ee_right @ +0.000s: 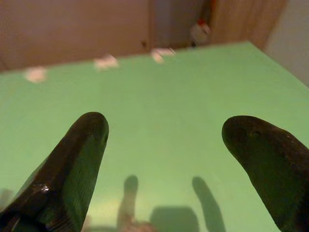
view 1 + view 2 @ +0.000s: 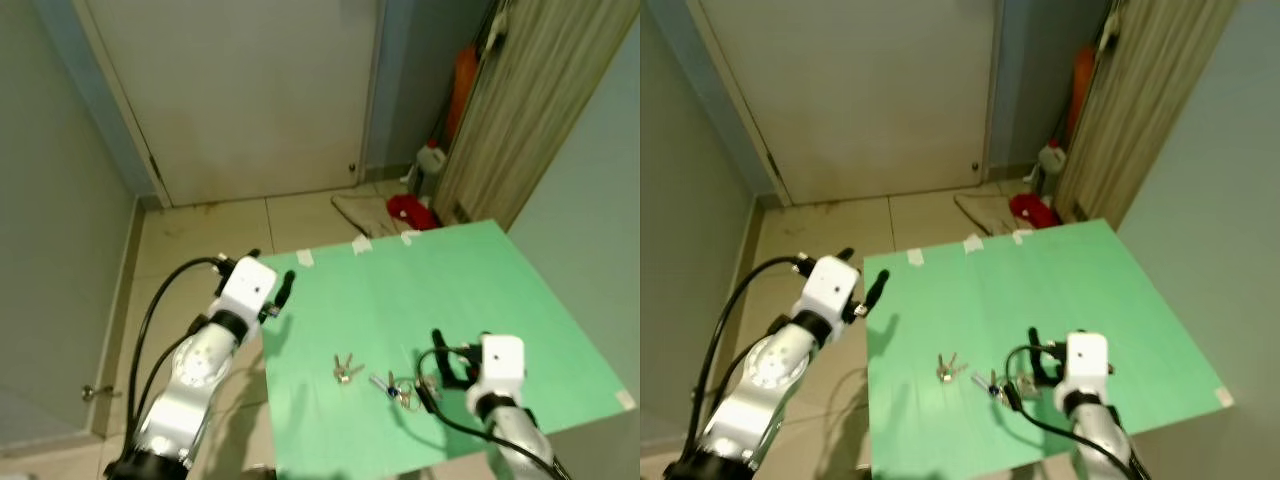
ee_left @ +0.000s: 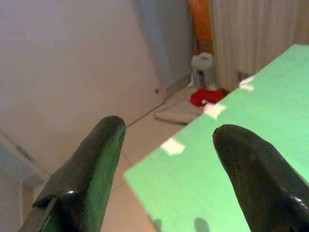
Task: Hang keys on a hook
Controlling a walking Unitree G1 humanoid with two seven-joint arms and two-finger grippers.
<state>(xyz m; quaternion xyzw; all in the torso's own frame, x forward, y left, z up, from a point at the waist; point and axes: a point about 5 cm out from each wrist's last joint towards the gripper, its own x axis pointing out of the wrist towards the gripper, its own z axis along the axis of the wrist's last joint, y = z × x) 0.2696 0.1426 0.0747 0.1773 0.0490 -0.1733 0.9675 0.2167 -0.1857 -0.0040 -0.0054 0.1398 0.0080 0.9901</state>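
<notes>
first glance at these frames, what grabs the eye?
The bright green table, taped at its far edge, with two bunches of keys near its front: a loose bunch and a blue-tagged bunch beside the open right gripper. The left gripper hovers open at the table's left edge.

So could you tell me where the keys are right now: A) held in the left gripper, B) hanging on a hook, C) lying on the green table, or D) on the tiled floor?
C: two key bunches, the silver keys and the blue-tagged keys, lie on the green table, next to the open right gripper.
</notes>
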